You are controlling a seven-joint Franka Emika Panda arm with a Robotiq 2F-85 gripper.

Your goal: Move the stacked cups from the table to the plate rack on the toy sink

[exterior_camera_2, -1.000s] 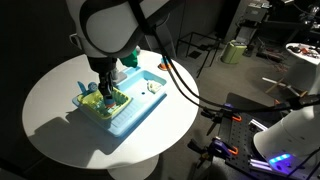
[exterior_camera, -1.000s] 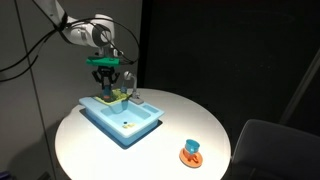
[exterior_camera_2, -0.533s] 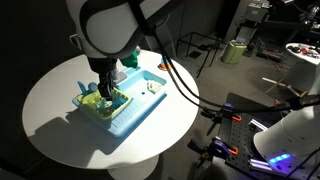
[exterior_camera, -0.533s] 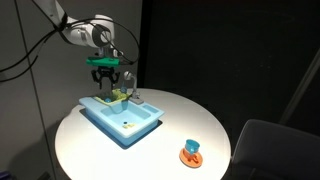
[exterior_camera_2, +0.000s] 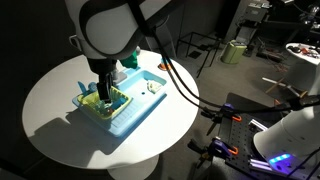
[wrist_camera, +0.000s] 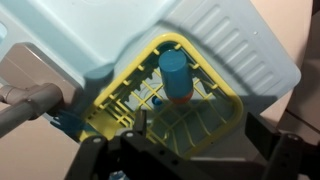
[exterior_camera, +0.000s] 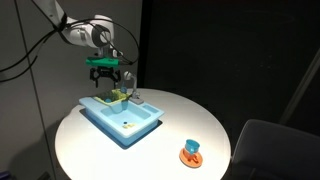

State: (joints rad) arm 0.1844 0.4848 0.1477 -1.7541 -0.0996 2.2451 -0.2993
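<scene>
The stacked cups (wrist_camera: pixel 175 75), a blue one over an orange one, lie tipped over inside the yellow plate rack (wrist_camera: pixel 232 103) on the light blue toy sink (wrist_camera: pixel 210 30). My gripper (wrist_camera: pixel 200 128) hangs just above the rack, open, with nothing between its dark fingers (wrist_camera: pixel 264 132); the cups lie apart from them, farther into the rack. In both exterior views the gripper (exterior_camera: pixel 107 76) (exterior_camera_2: pixel 103 90) sits over the rack (exterior_camera: pixel 118 97) (exterior_camera_2: pixel 108 105) at one end of the sink (exterior_camera: pixel 135 122) (exterior_camera_2: pixel 140 103). The rack partly hides the cups in those views.
The sink stands on a round white table (exterior_camera: pixel 160 150) (exterior_camera_2: pixel 60 130). A blue piece on an orange base (exterior_camera: pixel 191 152) sits alone near the table's edge. A grey toy faucet (wrist_camera: pixel 30 95) rises beside the rack. Small teal pieces (exterior_camera_2: pixel 86 90) stand at the rack's end.
The jaws have opened and let go of the stacked cups, which now lie free in the rack. The arm has barely moved.
</scene>
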